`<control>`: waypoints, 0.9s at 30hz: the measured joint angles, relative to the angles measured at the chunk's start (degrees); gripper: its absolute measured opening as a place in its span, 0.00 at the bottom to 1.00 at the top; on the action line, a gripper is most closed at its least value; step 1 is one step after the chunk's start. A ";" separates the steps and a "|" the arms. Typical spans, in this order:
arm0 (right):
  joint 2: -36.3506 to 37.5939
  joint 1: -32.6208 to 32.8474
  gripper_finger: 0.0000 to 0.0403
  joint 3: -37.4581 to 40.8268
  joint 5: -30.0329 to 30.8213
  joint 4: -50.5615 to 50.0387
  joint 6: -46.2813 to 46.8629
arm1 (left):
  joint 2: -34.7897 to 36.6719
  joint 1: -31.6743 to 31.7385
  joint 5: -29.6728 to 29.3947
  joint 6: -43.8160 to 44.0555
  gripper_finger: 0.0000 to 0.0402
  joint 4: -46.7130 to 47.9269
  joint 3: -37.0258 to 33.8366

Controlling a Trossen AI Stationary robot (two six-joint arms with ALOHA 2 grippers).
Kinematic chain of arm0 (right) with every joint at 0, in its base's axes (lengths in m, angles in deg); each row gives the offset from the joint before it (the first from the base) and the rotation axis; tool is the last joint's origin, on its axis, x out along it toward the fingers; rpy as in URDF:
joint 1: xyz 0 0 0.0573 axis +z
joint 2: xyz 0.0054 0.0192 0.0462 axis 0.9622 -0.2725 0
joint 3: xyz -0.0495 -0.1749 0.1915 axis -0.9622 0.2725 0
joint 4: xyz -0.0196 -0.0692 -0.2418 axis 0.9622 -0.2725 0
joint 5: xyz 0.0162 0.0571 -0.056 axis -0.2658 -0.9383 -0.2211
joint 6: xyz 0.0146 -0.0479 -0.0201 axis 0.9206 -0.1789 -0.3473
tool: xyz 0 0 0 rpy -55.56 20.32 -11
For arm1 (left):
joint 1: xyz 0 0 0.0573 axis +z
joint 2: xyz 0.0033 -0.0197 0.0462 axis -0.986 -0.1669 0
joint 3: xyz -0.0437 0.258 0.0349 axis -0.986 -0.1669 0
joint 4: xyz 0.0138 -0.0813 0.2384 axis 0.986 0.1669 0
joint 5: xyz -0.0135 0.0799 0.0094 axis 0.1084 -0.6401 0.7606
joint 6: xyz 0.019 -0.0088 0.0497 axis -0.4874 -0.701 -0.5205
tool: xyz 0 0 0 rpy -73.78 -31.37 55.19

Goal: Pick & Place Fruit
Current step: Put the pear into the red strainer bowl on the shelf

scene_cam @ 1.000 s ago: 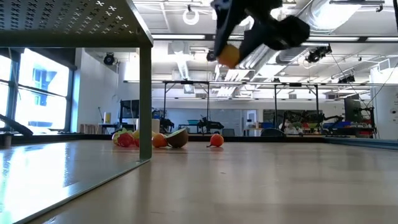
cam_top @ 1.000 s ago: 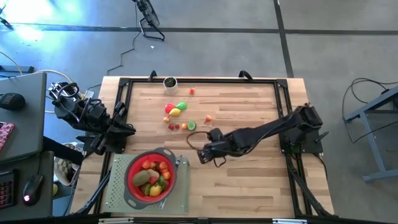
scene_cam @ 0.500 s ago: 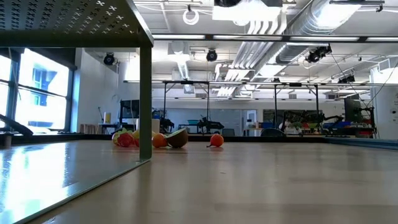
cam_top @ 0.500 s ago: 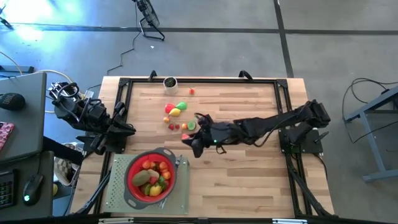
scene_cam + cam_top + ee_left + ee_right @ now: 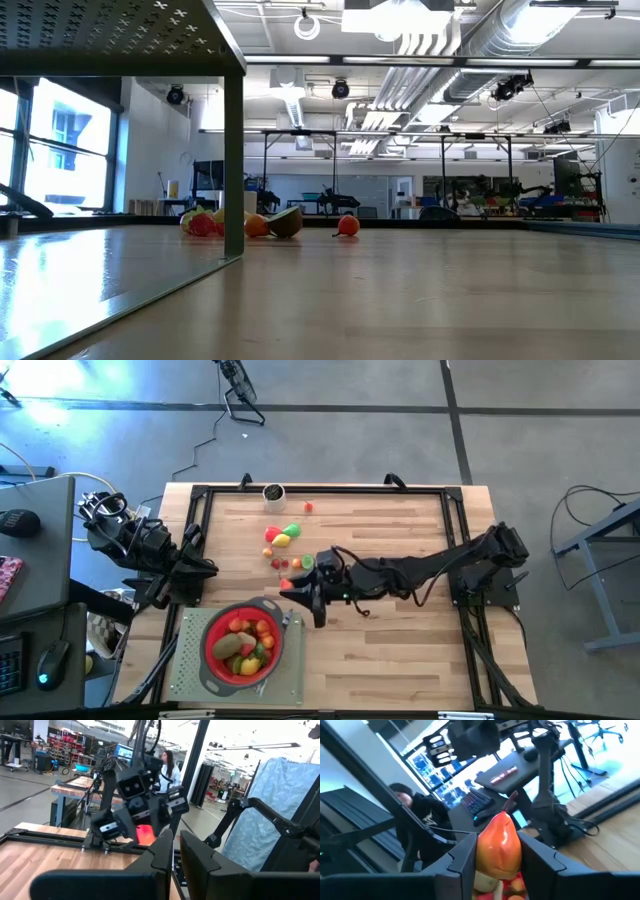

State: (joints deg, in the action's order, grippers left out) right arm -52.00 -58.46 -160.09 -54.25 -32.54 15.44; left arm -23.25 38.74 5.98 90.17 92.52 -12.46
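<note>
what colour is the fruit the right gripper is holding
Orange shading to red, with a brown stem; the fruit shows best in the right wrist view, between the right gripper fingers.

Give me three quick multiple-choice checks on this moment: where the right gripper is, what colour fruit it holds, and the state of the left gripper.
1. The right gripper is
A. beside the strainer's rim
B. at the table's far edge
C. off the table

2. The fruit it holds is
A. green
B. orange
C. brown

3. The left gripper is
A. wide open
B. holding fruit
C. shut, empty

Answers:
1 A, the high view puts it beside the red strainer.
2 B, the right wrist view shows it orange between the fingers.
3 C, its fingers nearly meet with nothing between.
</note>
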 joint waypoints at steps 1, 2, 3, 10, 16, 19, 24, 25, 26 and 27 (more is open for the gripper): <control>-0.42 0.20 0.29 0.00 -0.05 1.24 -0.40 | 0.00 0.00 -0.02 0.00 0.07 -0.02 0.00; -0.90 0.46 0.28 0.00 -0.10 2.10 -0.53 | -0.01 -0.01 -0.02 -0.02 0.07 -0.02 0.00; -1.49 0.67 0.28 -0.06 -0.09 2.73 -0.52 | 0.00 0.00 0.00 0.00 0.07 0.00 0.00; -7.40 1.93 0.30 -4.94 -3.19 2.59 -2.14 | 0.00 -0.01 -0.02 -0.01 0.07 -0.02 0.00; -11.95 2.58 0.28 -11.16 -6.48 -4.54 -5.10 | -0.02 -0.01 -0.02 -0.02 0.07 0.12 0.00; -13.09 2.98 0.29 -12.48 -7.79 -6.24 -6.87 | -0.02 0.00 -0.02 0.00 0.07 0.26 0.00; -13.59 3.76 0.30 -12.48 -10.75 -7.28 -10.40 | 0.00 -0.01 -0.02 -0.06 0.07 0.26 0.00; -13.59 3.82 0.30 -12.48 -10.85 -7.26 -11.14 | -0.01 0.00 -0.02 -0.12 0.07 0.27 0.00; -13.59 3.82 0.30 -12.48 -11.07 -7.26 -12.01 | -0.01 0.00 -0.02 -0.18 0.07 0.28 0.00; -13.59 3.71 0.30 -12.50 -11.70 -7.20 -12.70 | -0.01 -0.01 -0.07 -0.21 0.07 0.26 0.00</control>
State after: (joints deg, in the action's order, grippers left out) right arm -65.58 -54.74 -172.59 -65.95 -39.74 2.74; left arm -23.26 38.73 5.90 89.96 92.78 -12.46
